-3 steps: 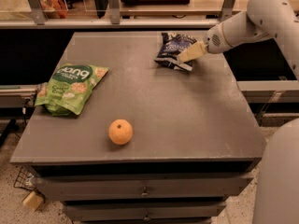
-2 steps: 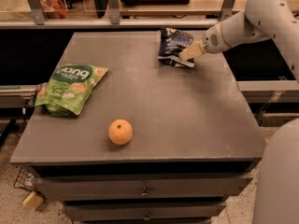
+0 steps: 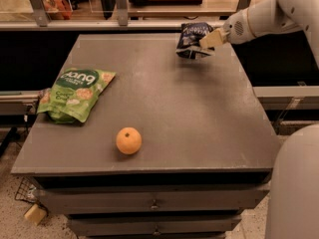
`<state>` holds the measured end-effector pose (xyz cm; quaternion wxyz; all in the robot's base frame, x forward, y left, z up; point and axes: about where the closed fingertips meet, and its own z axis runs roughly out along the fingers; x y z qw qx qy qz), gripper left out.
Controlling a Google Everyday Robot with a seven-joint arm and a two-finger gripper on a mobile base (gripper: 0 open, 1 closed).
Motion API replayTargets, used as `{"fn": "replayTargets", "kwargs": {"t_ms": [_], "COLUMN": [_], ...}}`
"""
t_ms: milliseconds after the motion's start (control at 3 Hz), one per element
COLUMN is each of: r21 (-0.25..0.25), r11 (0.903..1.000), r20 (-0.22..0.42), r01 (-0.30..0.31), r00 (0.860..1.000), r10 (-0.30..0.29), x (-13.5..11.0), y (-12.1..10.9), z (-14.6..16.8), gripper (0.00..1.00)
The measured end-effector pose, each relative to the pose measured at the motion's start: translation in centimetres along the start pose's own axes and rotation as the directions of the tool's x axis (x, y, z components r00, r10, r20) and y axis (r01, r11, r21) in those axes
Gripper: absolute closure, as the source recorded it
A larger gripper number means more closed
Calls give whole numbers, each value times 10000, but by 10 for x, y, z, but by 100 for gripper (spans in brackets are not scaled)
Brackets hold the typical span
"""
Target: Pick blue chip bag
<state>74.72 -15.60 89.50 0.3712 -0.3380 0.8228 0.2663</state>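
At the far right corner of the grey table [image 3: 189,113], the blue chip bag [image 3: 191,38] hangs tilted, its lower edge clearly off the surface. The gripper [image 3: 213,38], coming in from the right, pinches the bag's right-hand edge between its pale fingers. The step in hand looks like the lift. The hold is on a thin crinkled margin, so the rise should be straight up and unhurried, with no swing that could let the foil slide out of the pinch. It should also go high enough for the drooping bottom corner to stay well clear of the tabletop before any move sideways. The other things lie well apart from it. Counted from the left: one light-green snack bag [image 3: 75,93] near the left edge, one orange [image 3: 129,140] toward the front, one blue chip bag, one gripper
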Motion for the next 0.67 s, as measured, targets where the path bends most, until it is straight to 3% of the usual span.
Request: {"fn": "replayTargets", "kwargs": {"t_ms": [333,667], "r21": [-596,-695], "r11": [9956,9915], "r20": [701,1019], "r01": [719,1099], "r00": [9952,9895], "r10": [-676,-1026], "x": [-26,-42], "y": [12,19], "z": [-35,-53], "gripper": [100,100]}}
